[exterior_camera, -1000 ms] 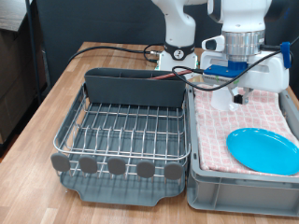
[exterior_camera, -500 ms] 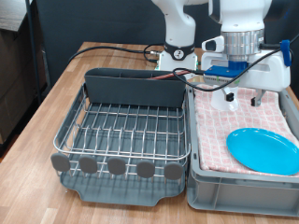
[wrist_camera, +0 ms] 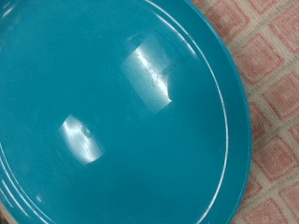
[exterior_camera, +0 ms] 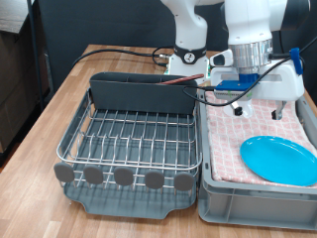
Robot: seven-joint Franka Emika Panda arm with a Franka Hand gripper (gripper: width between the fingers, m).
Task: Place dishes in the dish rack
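Pincer: my pincer (exterior_camera: 256, 97) hangs upper right, above the crate (exterior_camera: 213, 188); it is spread wide.
Plate (exterior_camera: 279, 159): lower right, on checked cloth (exterior_camera: 230, 139).
Rack (exterior_camera: 134, 139): centre left.

Plate (wrist_camera: 112, 112) cut by wrist frame edges — hand fingers unseen.

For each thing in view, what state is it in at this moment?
Plate: lying flat on the checked cloth in the grey crate, not in the rack.
Dish rack: no dishes on its wires.
Cutlery bin: upright at the rack's far end.
Hand: above the crate, holding nothing visible.
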